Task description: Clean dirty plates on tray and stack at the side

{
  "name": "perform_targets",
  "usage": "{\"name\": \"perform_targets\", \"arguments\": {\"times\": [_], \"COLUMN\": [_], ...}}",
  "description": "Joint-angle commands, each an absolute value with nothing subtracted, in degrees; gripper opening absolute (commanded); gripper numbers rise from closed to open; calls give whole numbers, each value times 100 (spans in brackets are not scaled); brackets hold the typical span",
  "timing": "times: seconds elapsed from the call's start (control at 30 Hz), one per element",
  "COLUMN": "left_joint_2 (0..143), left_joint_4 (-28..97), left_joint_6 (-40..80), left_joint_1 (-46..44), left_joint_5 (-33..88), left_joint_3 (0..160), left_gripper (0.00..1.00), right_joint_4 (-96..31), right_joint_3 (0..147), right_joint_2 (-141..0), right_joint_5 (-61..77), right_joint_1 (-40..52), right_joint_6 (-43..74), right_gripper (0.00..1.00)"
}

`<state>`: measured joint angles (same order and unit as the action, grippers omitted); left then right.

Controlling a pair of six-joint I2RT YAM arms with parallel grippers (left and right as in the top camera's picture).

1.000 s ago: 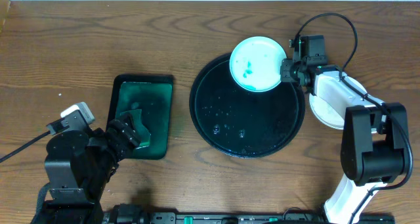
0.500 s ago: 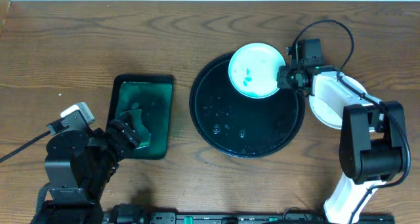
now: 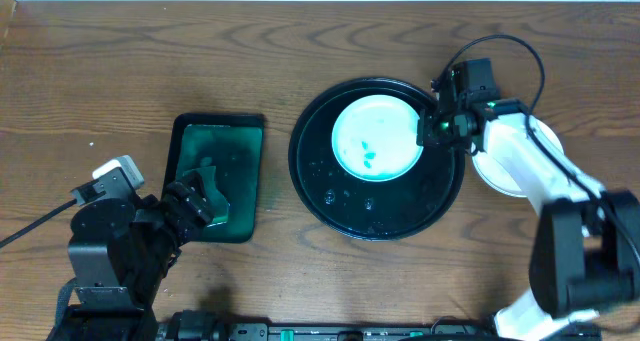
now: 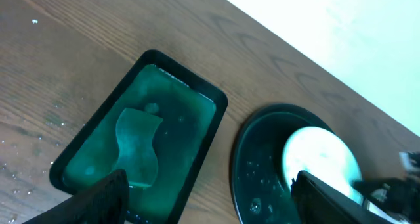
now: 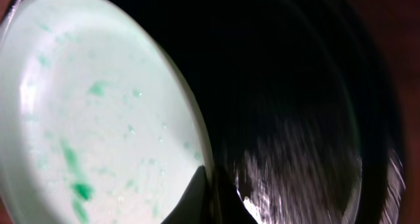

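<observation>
One dirty plate (image 3: 375,139), white with teal-green smears, lies over the upper middle of the round black tray (image 3: 380,209). My right gripper (image 3: 428,131) is at the plate's right edge. In the right wrist view the plate (image 5: 98,106) fills the left side, and the right gripper (image 5: 213,191) is shut on its rim above the glossy tray (image 5: 295,86). My left gripper (image 3: 205,203) hangs open over the near end of the rectangular tray. The left wrist view shows its fingers (image 4: 105,198) wide apart and holding nothing, with the plate (image 4: 321,159) and tray (image 4: 256,178) ahead.
A rectangular black tray (image 3: 250,131) with a green-stained inside holds a green sponge (image 4: 139,148). White plates (image 3: 492,173) sit on the table right of the round tray, partly under my right arm. Water drops dot the round tray's floor.
The right jaws have closed onto the plate's rim. The plate has moved from the tray's far edge down and left toward the tray's middle. The left arm has not moved.
</observation>
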<state>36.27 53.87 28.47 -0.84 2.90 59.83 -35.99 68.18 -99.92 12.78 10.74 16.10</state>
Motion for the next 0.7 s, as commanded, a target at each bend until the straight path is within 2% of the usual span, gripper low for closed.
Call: {"name": "perform_targets", "arguments": {"times": [0.0, 0.17, 0.33, 0.5, 0.53, 0.6, 0.67], "left_joint_2": [3634, 3634, 3634, 3634, 3634, 3634, 3634], "left_joint_4": [5400, 5400, 5400, 5400, 5400, 5395, 5371], "left_joint_6": [2829, 2827, 2829, 2829, 2829, 2829, 2834], "left_joint_1": [-56, -56, -56, -56, -56, -56, -56], "left_joint_5": [303, 303, 303, 303, 303, 303, 305], "left_joint_3": [6099, 6099, 6099, 6099, 6099, 6099, 6099], "left_gripper": [80, 80, 80, 80, 80, 80, 80], "right_joint_4": [-4167, -4790, -4539, -4355, -4359, -4383, -4392], "right_joint_3": [6823, 6694, 6608, 6613, 6624, 6657, 6661], "right_joint_2": [-9808, -10097, -10468, -10565, -10527, -10394, -10171], "right_joint_5": [217, 174, -43, -60, -32, 64, 34], "right_joint_1": [1435, 1883, 2099, 1999, 1966, 1900, 1857], "right_joint_6": [2021, 2519, 3282, 3264, 3107, 2585, 2021], "right_gripper": [1, 1, 1, 1, 4, 22, 34]}}
